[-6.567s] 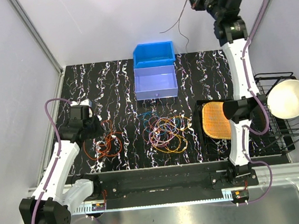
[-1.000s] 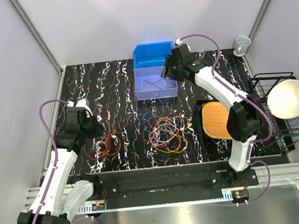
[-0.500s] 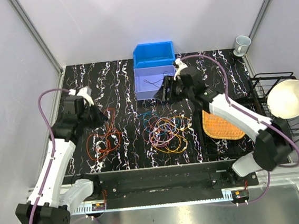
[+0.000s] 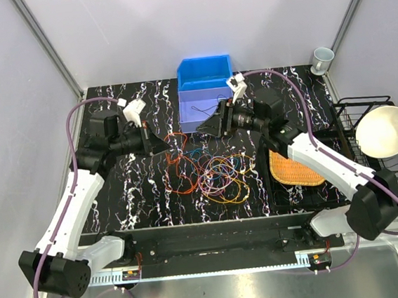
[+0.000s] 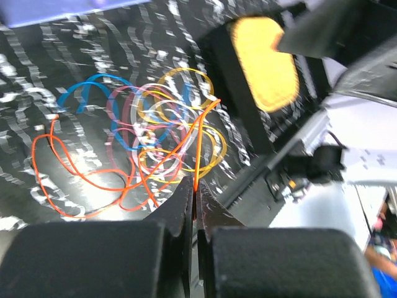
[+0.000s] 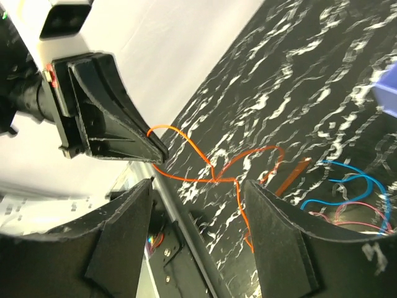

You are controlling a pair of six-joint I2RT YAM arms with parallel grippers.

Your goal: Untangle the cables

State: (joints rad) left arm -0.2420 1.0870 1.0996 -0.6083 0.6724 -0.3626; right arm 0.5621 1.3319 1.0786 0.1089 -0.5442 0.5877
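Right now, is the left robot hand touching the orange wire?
Touching. The left wrist view shows the left gripper with its jaws shut on the orange cable.

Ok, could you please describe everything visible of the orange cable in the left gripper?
The orange cable is a thin, flexible wire, pinched in the shut left gripper. From there it trails in loose loops onto the black marbled table, one strand crossing the multicoloured cable pile.
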